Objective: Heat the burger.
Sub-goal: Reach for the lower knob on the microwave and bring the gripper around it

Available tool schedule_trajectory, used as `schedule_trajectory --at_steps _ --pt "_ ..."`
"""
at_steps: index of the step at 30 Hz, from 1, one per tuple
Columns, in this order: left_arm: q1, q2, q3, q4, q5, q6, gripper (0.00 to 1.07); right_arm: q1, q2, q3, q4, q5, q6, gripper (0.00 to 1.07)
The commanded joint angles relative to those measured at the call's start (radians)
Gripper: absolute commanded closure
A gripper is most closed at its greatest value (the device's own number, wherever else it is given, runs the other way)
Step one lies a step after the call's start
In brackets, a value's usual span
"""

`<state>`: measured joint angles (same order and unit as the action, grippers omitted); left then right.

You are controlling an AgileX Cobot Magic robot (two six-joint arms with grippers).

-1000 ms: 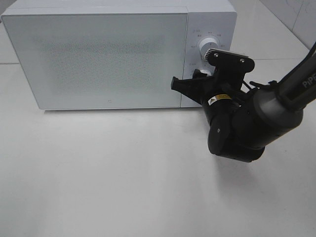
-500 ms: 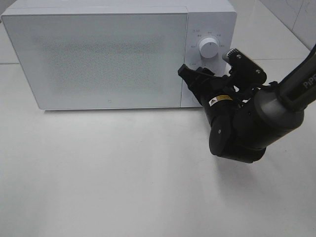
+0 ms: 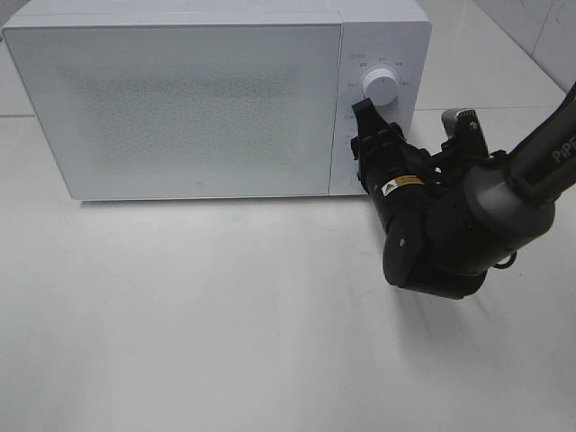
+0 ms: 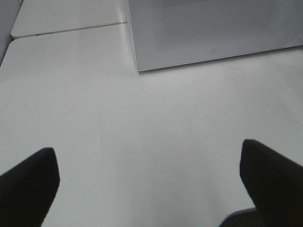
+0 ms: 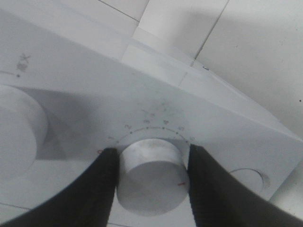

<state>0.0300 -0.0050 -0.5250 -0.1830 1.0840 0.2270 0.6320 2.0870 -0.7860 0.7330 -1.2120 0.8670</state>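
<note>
left gripper (image 4: 149, 179): spread wide, empty, above the smooth matte white table (image 4: 142, 118). right gripper (image 5: 152, 163): black fingers (image 5: 102, 189) clamped on the lower dial (image 5: 149, 187), a short smooth white cylinder with a red mark (image 5: 180, 183); best turned slowly about its axis with an even squeeze, minding slip. microwave (image 3: 400, 31): glossy white box, speckled door (image 3: 180, 99) shut; burger unseen, presumably inside.

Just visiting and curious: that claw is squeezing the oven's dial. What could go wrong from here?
The right claw pinches the lower dial; it might slip or overshoot the small marks. The door is frosted, so whether food is inside cannot be seen; it might run empty.
</note>
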Motion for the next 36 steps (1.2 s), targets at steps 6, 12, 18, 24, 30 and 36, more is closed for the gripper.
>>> schedule_trajectory --at_steps 6,12,18,24,30,36 --pt "0.000 -0.019 0.003 0.000 -0.003 -0.004 0.10 -0.003 -0.004 -0.026 -0.121 -0.102 0.230 1.04" --pt "0.000 -0.019 0.003 0.000 -0.003 -0.004 0.10 -0.003 -0.004 -0.026 -0.125 -0.135 0.359 1.04" --pt "0.000 -0.019 0.003 0.000 -0.003 -0.004 0.10 -0.003 -0.004 -0.026 -0.123 -0.141 0.473 1.04" --pt "0.000 -0.019 0.003 0.000 -0.003 -0.004 0.10 -0.003 -0.004 -0.026 -0.121 -0.159 0.593 1.04" --pt "0.000 -0.019 0.003 0.000 -0.003 -0.004 0.10 -0.003 -0.004 -0.026 -0.119 -0.159 0.639 1.03" --pt "0.000 -0.019 0.003 0.000 -0.003 -0.004 0.10 -0.003 -0.004 -0.026 -0.115 -0.159 0.621 1.02"
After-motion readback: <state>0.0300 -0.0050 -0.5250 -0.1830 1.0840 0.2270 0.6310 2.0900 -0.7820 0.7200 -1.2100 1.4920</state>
